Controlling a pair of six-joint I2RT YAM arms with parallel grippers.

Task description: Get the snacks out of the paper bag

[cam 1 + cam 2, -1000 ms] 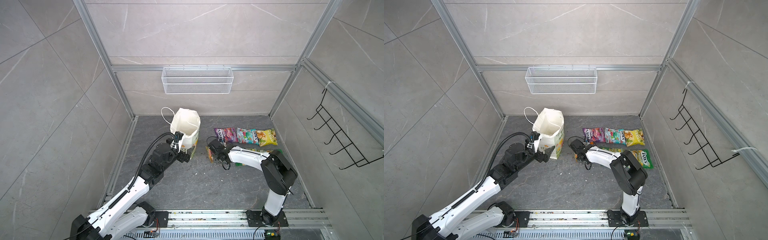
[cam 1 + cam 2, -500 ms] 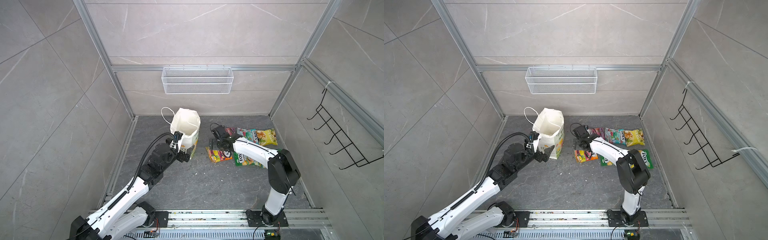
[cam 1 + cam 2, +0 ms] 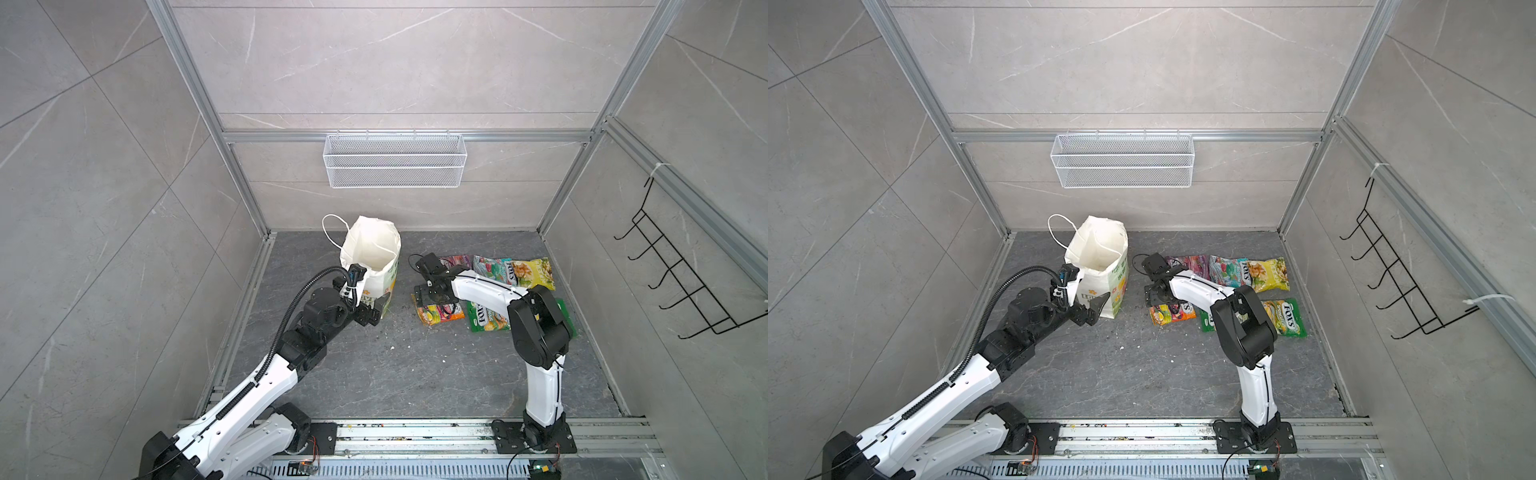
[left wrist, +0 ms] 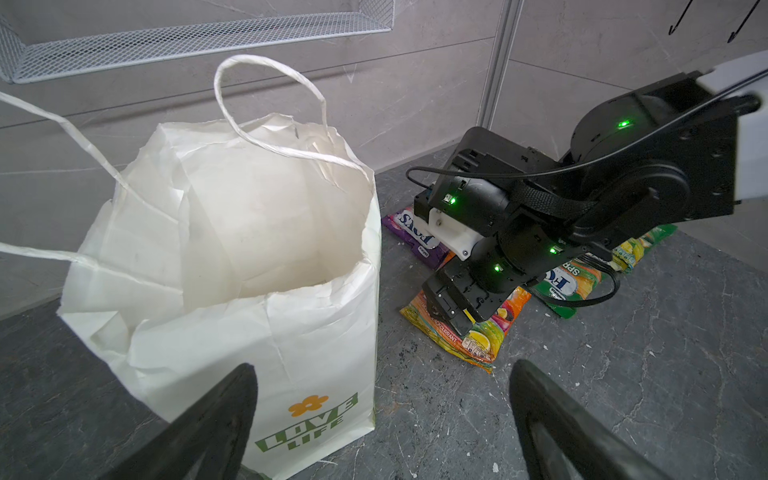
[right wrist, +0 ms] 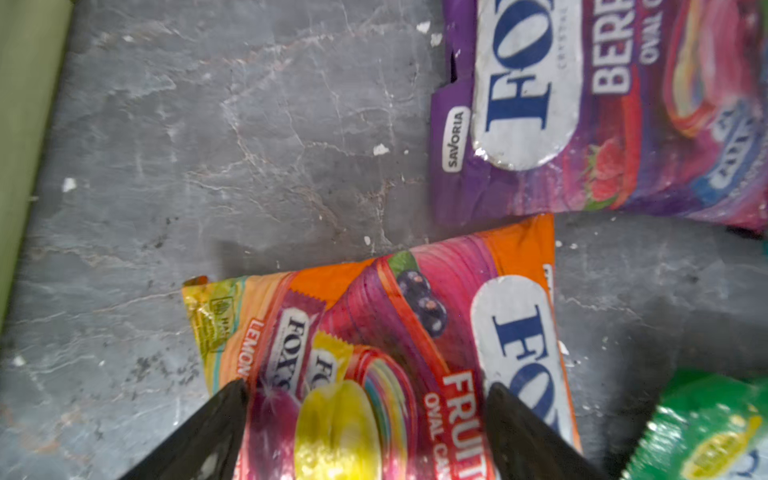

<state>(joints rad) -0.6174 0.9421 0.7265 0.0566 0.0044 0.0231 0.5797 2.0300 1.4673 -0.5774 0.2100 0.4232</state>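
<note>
green packet (image 3: 484, 319) half under arm (image 3: 538, 328), purple packet (image 5: 582, 124) cropped

Five FOX'S packets (image 3: 1285, 318) – purple, teal, orange, green, yellow-green – one yellow chip bag (image 3: 1268, 274), one paper bag (image 3: 1115, 286), one wire basket (image 3: 1121, 166), one hook rack (image 3: 1416, 328), two robot arms (image 3: 1254, 386)

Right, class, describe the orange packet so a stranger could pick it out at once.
Find the white paper bag standing on the grey floor; packets lie in two rows to its right. The near row's end beside the bag, under the right gripper, holds the orange packet. Only it is orange and marked FRUIT; next to it lie a purple packet and a green packet.
</note>
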